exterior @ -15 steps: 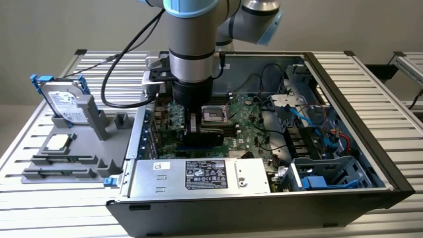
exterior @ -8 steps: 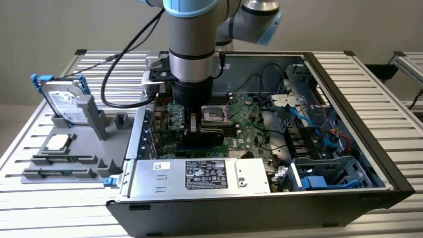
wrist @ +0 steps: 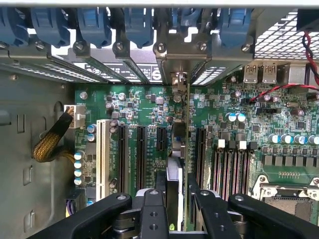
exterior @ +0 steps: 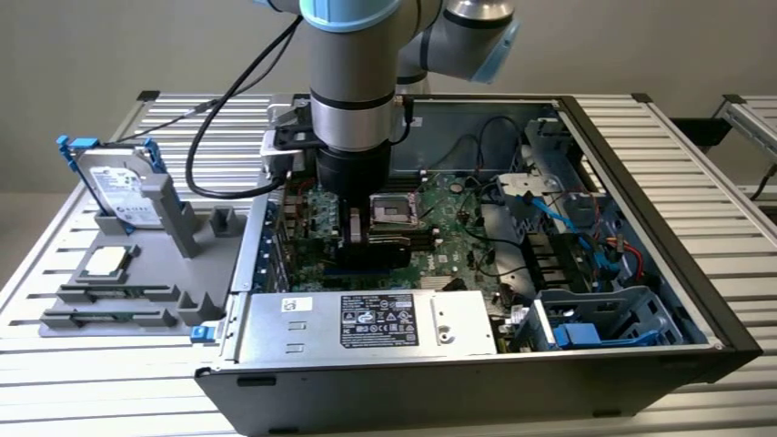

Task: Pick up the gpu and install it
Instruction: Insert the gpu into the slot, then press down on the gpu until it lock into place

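The gpu point(exterior: 370, 253) hangs upright as a dark card just over the green motherboard point(exterior: 452, 232) inside the open computer case point(exterior: 680, 246). My gripper point(exterior: 360, 232) reaches straight down into the case and is shut on it. In the wrist view the gpu point(wrist: 180, 144) is edge-on between my black fingers point(wrist: 153, 204), running along the board towards the rear slot openings. Its silver bracket end point(wrist: 177, 79) stands at the case's back wall. It lines up between the long black expansion slots point(wrist: 122, 154), to the right of a short one in the wrist view.
A grey holder point(exterior: 134, 291) outside the case, at the exterior view's left, carries a silver hard drive in a blue frame point(exterior: 122, 187) and a small square CPU chip point(exterior: 105, 261). The power supply point(exterior: 364, 319), CPU socket point(exterior: 395, 208) and loose cables point(exterior: 570, 218) crowd the case.
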`<state>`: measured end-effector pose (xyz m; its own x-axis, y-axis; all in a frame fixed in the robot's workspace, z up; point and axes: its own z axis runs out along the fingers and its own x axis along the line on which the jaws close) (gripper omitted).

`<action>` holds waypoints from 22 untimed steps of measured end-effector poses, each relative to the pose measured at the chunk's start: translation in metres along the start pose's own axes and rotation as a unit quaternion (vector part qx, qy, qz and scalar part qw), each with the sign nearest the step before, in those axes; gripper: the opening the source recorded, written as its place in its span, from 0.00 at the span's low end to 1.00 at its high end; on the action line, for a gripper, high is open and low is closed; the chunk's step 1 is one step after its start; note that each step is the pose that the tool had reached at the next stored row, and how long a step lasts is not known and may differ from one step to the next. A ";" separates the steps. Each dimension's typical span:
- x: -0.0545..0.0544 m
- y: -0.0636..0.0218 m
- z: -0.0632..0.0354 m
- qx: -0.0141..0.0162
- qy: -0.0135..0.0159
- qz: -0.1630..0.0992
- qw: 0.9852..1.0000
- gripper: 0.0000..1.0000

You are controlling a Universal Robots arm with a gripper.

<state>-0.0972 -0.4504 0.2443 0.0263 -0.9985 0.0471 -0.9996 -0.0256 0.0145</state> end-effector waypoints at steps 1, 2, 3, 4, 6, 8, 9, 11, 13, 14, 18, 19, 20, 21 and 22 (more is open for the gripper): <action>0.000 0.0000 0.0000 0.000 0.000 0.000 1.000 0.27; 0.000 0.0000 0.0000 0.000 0.000 -0.001 1.000 0.27; 0.000 0.0000 0.0000 0.000 0.000 -0.001 1.000 0.27; 0.000 0.0000 0.0000 0.000 0.000 -0.001 1.000 0.27; 0.000 0.0000 0.0000 0.000 0.000 -0.002 1.000 0.27; 0.000 0.0000 0.0003 0.000 0.000 -0.002 1.000 0.27; 0.000 0.0000 0.0005 0.000 0.000 -0.002 1.000 0.27; 0.000 -0.0001 0.0012 0.000 0.000 -0.003 1.000 0.27; 0.000 -0.0001 0.0015 0.000 0.000 -0.003 1.000 0.27; 0.000 -0.0001 0.0015 0.000 0.001 -0.003 1.000 0.27; -0.001 -0.0003 0.0020 0.000 0.001 -0.004 1.000 0.27; -0.001 -0.0014 0.0031 0.000 0.001 -0.006 1.000 0.27; -0.001 -0.0018 0.0035 0.000 0.001 -0.006 1.000 0.27; -0.001 -0.0022 0.0042 0.000 0.001 -0.007 1.000 0.27; -0.001 -0.0024 0.0045 0.000 0.001 -0.007 1.000 0.27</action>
<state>-0.0949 -0.4498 0.2397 0.0411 -0.9980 0.0489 -0.9991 -0.0404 0.0146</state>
